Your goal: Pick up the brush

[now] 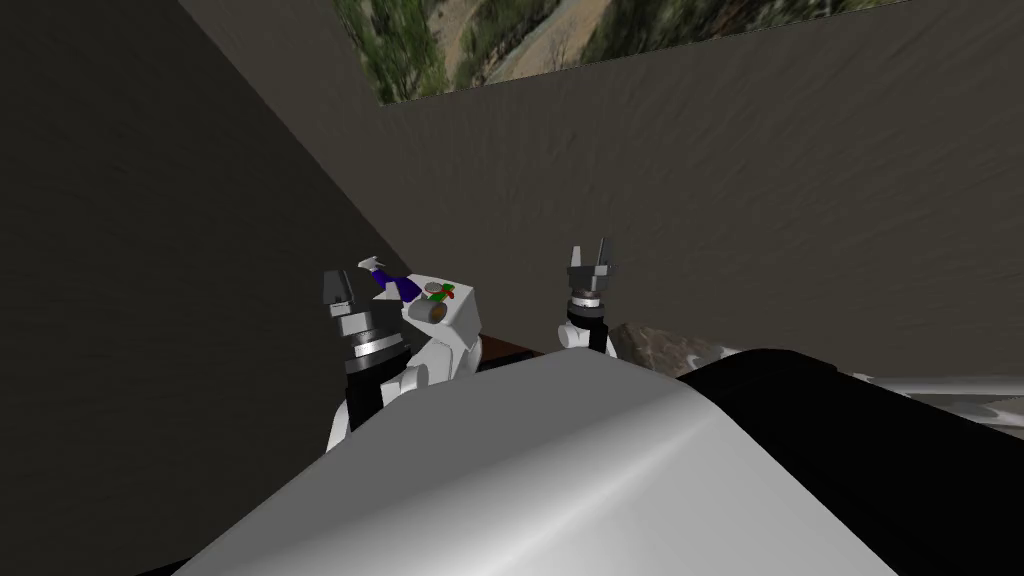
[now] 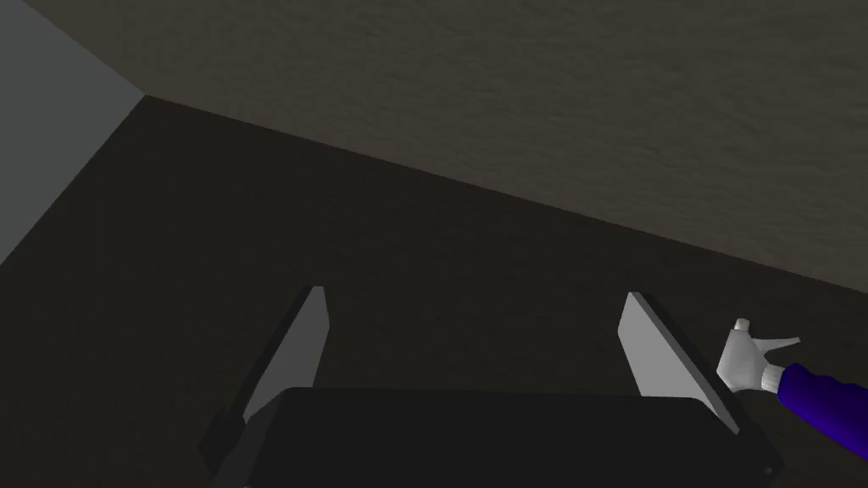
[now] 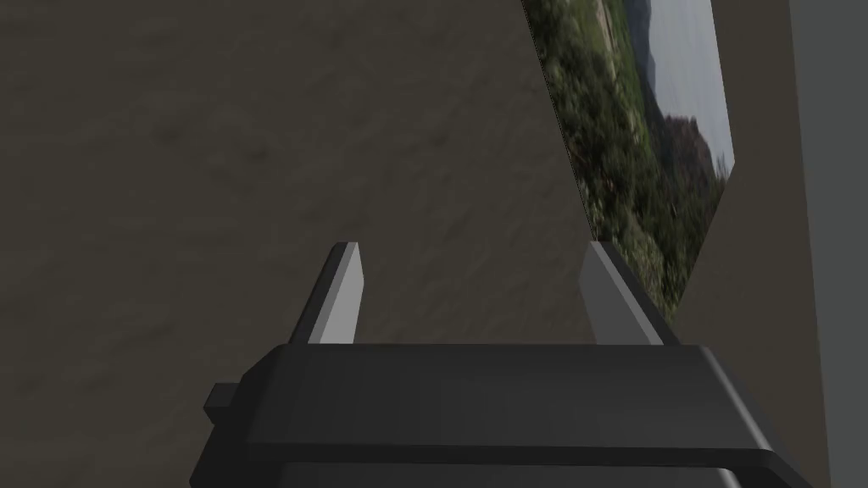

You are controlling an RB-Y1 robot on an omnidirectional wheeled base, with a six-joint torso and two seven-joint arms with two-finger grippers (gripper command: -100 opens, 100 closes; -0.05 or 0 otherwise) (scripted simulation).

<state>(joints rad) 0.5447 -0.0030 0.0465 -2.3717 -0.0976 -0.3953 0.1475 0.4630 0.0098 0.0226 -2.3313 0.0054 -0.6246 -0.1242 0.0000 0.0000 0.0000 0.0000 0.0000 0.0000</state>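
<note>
- Left wrist view: left gripper (image 2: 479,339) is released, its two blades standing wide apart with nothing between them, facing a dark wall corner.
- Brush (image 2: 805,391) sits just outside one blade, off the gripper's line and not between the fingers. It has a white head with short prongs and a purple handle running away from it.
- Head view: the brush (image 1: 386,277) lies just beyond the left gripper's dark box, at the near edge of a white block (image 1: 462,318) that carries a few small items (image 1: 437,300). From this angle I cannot tell whether the brush rests on the block or just behind it.
- Right gripper (image 1: 590,250) is raised to the right of the white block, well apart from the brush, fingers spread and empty.
- Handling judgement: the brush is probably light and rigid, and its smooth rounded handle may roll or slip under thin blades. The pronged head looks like the weaker part.
- Grip site: take the purple handle near the head, blades across its width.
- Next need: shift the hand sideways until the handle lies between the blades, then close.
- Risk: a blade tip could nudge the brush off its support.
</note>
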